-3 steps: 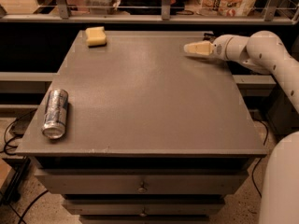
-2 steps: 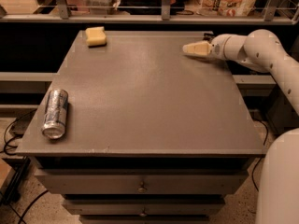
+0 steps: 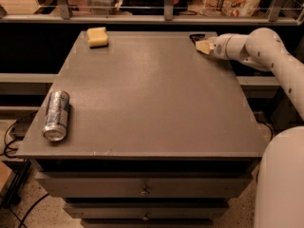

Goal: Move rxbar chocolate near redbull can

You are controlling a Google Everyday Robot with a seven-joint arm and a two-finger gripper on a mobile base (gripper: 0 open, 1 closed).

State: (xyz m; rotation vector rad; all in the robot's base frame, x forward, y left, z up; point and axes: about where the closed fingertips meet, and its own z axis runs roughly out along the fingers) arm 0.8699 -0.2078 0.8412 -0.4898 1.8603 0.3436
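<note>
Behind the work area runs a dim ledge with metal posts, and some packaged goods sit beyond it at 12 to 1 o'clock. The broad grey-brown tabletop tops a cabinet of drawers and fills most of the view.

The robot's white jointed arm reaches in from 3 o'clock toward the far right corner. The redbull can, a slim silver cylinder with bluish patches, lies on its side at about 8 o'clock, close to the left edge and with its shiny top facing the front. A yellow sponge block rests at 11 o'clock near the far edge.

The cream-tipped gripper sits low at 1 o'clock. I cannot tell whether it is spread or pressed together. Just beyond its tip is a small flat dark shape, which I take to be the rxbar chocolate in its black wrapper. It lies right at the far edge, well apart from the can. Whether the gripper touches it is unclear.

The main risk I see is at that edge: a thin, slick bar gives little to pinch, and a nudge toward 12 o'clock could push it off the back. Later, setting it down near the can could bump the can, which is on its side and may roll.
</note>
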